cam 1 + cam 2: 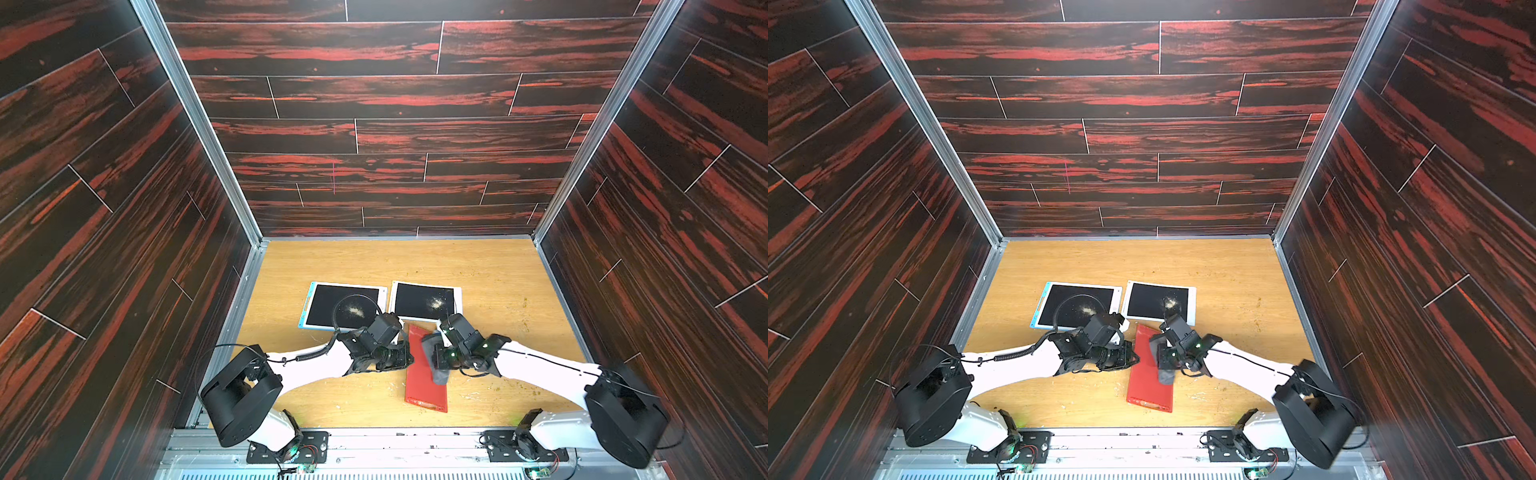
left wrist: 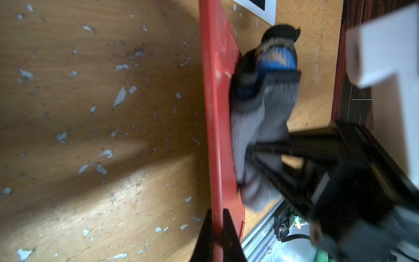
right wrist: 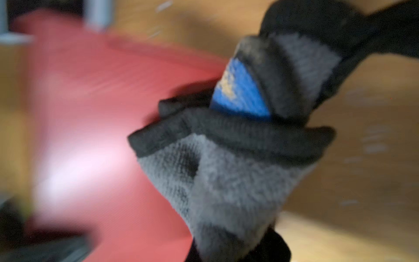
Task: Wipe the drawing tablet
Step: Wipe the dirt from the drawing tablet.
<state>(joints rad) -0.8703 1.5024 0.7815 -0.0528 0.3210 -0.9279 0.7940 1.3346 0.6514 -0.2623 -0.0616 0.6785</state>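
Red tablet [image 1: 419, 386] sits near the middle of the table [image 1: 498, 270], its long edge pinched between the jaws of the left gripper [image 2: 215, 236]. The right gripper [image 1: 436, 359] clamps a grey sock [image 3: 226, 181] that hides its jaws; that wrist view is blurred. Both arms reach inward, low. The long side runs front to back.

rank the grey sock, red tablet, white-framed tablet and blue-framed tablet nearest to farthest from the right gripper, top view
1. grey sock: clamped in the right gripper's jaws
2. red tablet: right beside the sock
3. white-framed tablet: just beyond, farther back
4. blue-framed tablet: back-left, farthest
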